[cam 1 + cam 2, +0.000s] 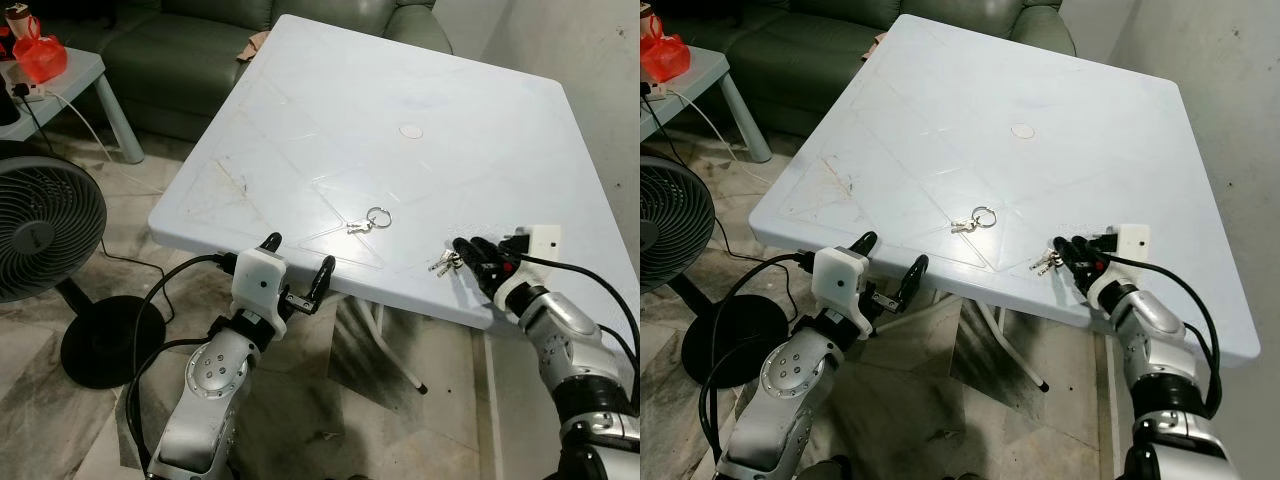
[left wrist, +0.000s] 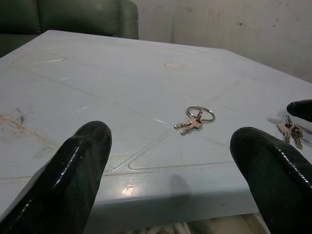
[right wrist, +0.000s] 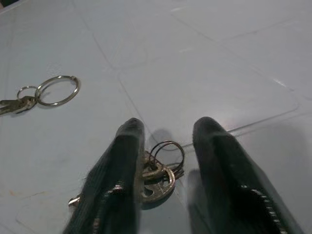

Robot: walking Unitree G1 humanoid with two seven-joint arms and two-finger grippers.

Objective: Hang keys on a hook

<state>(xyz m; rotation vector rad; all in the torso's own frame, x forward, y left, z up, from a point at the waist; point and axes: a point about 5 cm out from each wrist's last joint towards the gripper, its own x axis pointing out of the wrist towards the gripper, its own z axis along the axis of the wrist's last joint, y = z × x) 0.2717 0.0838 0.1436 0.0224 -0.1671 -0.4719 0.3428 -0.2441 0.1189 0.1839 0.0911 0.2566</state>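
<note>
A small bunch of keys (image 1: 446, 263) lies on the white plastic table (image 1: 420, 90) near its front edge. My right gripper (image 1: 468, 248) rests on the tabletop, open, with its fingers on either side of the bunch (image 3: 158, 170); the keys lie against one finger (image 3: 124, 161). Two more keys on a large ring (image 1: 371, 220) lie flat a short way to the left. My left gripper (image 1: 298, 262) is held open at the table's front edge, nothing between its fingers (image 2: 73, 165), pointing toward the ringed keys (image 2: 195, 119).
A standing fan (image 1: 40, 235) with its cable is on the floor at the left. A green sofa (image 1: 200, 50) is behind the table. A small side table (image 1: 75, 80) carries a red bag (image 1: 40, 55). A wall runs along the right.
</note>
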